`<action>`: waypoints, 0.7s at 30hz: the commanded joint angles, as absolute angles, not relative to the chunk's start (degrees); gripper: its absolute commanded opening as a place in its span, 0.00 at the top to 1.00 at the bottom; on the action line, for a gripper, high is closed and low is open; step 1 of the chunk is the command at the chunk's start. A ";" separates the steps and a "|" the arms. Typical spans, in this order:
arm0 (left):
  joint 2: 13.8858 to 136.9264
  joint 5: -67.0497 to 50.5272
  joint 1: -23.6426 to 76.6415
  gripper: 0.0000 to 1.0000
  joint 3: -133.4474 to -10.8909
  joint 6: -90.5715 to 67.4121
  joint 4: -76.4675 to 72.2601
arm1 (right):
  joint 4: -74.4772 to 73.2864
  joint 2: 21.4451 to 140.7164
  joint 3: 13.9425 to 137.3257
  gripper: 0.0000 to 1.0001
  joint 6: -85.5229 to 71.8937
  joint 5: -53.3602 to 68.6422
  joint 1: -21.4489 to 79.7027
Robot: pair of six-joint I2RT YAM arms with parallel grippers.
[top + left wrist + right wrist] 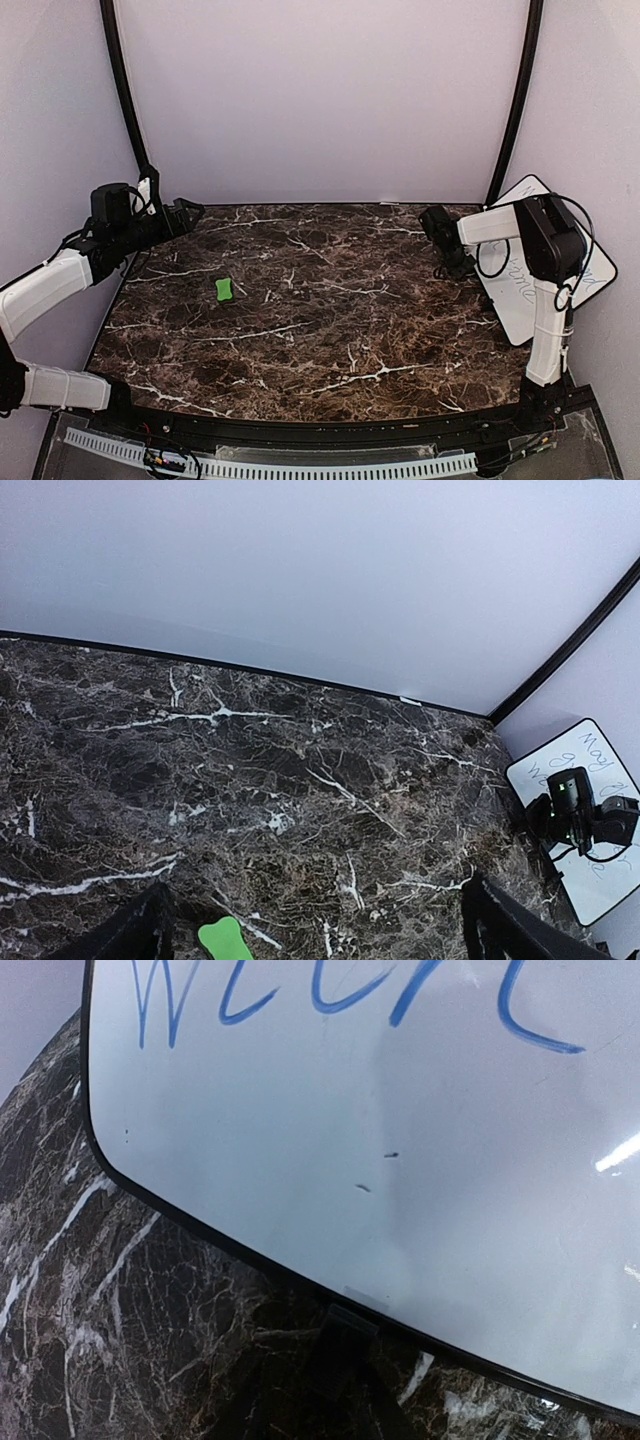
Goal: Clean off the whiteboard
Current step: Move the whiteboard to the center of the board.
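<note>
A dark brown marble counter (300, 330) veined in white fills the booth, walled in pale grey on three sides. At its right edge, against the right wall, is the large white whiteboard (508, 300) with its thin black frame and rounded corners. Its long axis runs from the far right corner toward the near edge, and blue handwritten words are not yet wiped from it. It is propped against the wall.

The right arm bends over the board, and the right tool (441, 240) sits just beside its inner, counter-side edge. The wrist view is filled by the board's corner, and this tool stands partly open, holding nothing. The left tool (190, 212) hangs over the far left corner of the counter, spread wide and holding nothing.

A small bright green eraser block (224, 289) lies on the left half, well apart from the board and nearer the left arm. That arm looks best placed to fetch it. Bare marble lies between block and board for the carry, while the wall hems in the board's outer side.
</note>
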State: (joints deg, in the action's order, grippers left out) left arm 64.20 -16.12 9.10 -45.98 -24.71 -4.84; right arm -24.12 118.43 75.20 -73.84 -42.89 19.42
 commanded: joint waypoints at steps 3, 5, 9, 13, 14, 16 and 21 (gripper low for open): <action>63.88 -17.33 8.54 0.02 -45.18 -25.21 -7.03 | -21.80 119.50 76.21 0.80 -73.30 -43.77 20.83; 63.83 -17.44 8.46 0.01 -45.18 -25.22 -7.03 | -21.72 119.55 76.12 0.81 -73.34 -43.82 21.35; 63.85 -17.64 8.39 0.02 -45.18 -25.31 -7.12 | -21.87 119.52 75.79 0.82 -73.89 -43.79 22.19; 63.81 -17.70 8.35 0.01 -45.18 -25.39 -7.16 | -23.69 119.29 75.99 0.73 -75.11 -44.99 22.24; 63.81 -17.73 8.35 0.02 -45.18 -25.40 -7.20 | -24.26 119.23 76.10 0.69 -75.61 -45.38 22.15; 63.81 -17.83 8.35 0.01 -45.13 -25.48 -7.25 | -25.22 119.05 76.24 0.63 -76.42 -45.53 21.88; 63.81 -18.00 8.26 0.02 -45.09 -25.56 -7.29 | -28.35 119.00 77.43 0.48 -78.92 -45.63 20.94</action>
